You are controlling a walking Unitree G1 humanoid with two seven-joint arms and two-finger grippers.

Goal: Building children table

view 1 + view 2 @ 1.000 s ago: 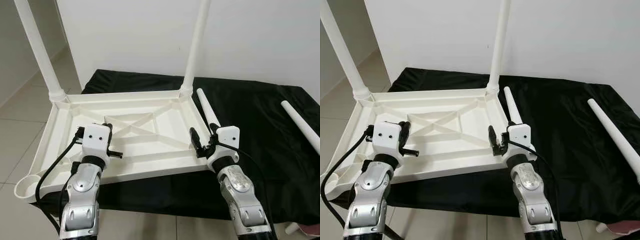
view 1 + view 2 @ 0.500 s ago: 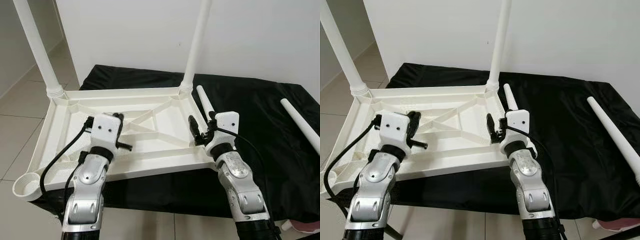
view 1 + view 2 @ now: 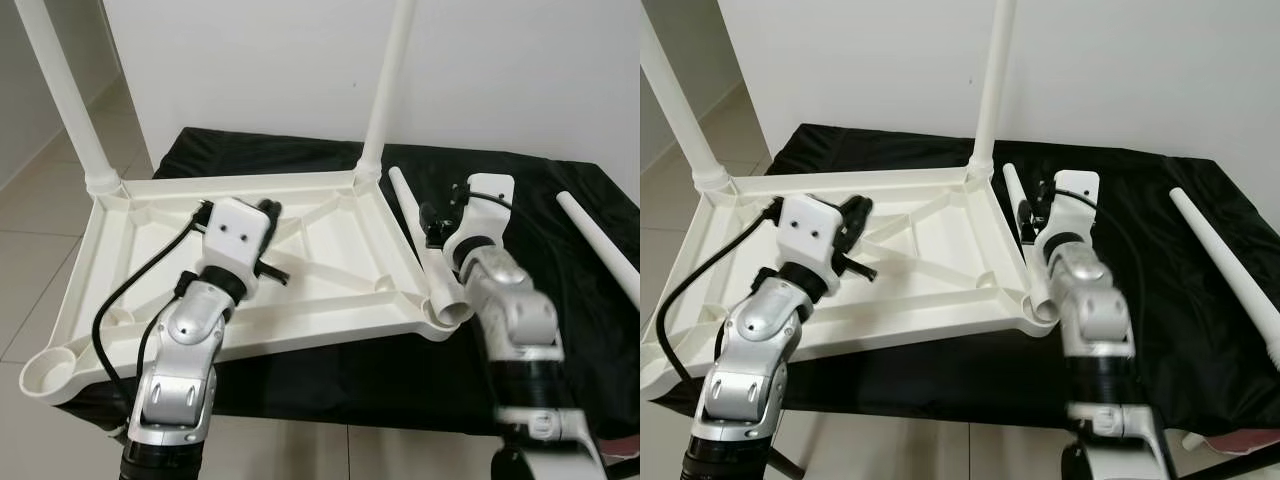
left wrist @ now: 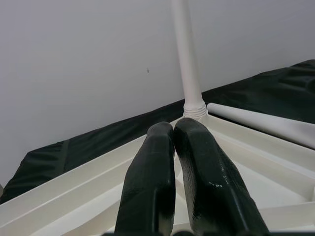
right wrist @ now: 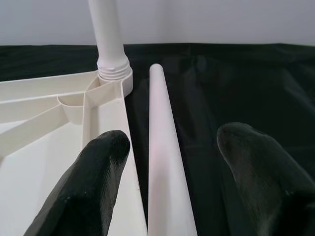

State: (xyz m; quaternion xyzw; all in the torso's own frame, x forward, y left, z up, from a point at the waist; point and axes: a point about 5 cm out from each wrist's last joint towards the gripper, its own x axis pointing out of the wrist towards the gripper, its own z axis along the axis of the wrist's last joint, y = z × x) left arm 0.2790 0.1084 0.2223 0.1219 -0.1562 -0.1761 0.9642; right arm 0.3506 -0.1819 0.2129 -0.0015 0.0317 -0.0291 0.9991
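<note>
- We see the white tabletop lying upside down on a black cloth, with 2 legs screwed in upright at its far corners.
- Our left gripper hovers over the tabletop's ribbed underside, fingers pressed together and empty.
- Our right gripper is spread wide above a loose leg lying beside the tabletop's right edge.
- A second loose leg lies well apart, at far right.
</note>
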